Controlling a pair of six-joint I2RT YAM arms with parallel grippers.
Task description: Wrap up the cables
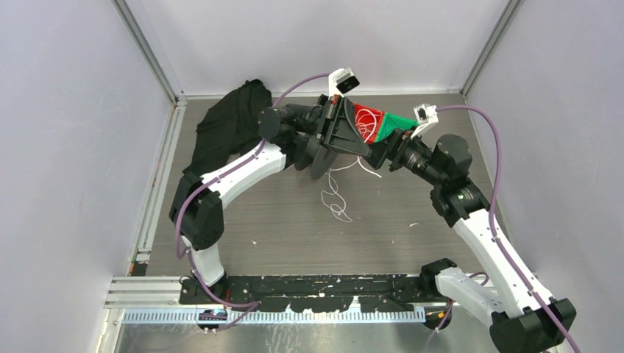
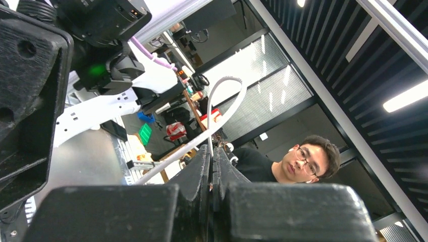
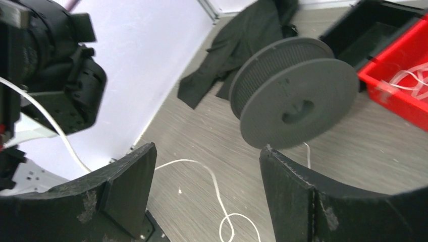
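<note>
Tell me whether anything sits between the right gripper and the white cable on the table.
Nothing visible does. The right gripper is open, and the cable lies on bare table just past its fingers. The gray spool stands farther off, out of the path.

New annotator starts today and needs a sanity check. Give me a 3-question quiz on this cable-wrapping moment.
1. True or false: the right gripper is clamped on the dark grey plastic spool.
2. Which gripper pinches a thin white cable? A) left gripper B) right gripper C) neither
3. Fill in: white cable loops lie inside the ___ plastic bin beside the spool.

Key: 1 false, its jaws stand open and apart from the spool. 2 A. 3 red.
</note>
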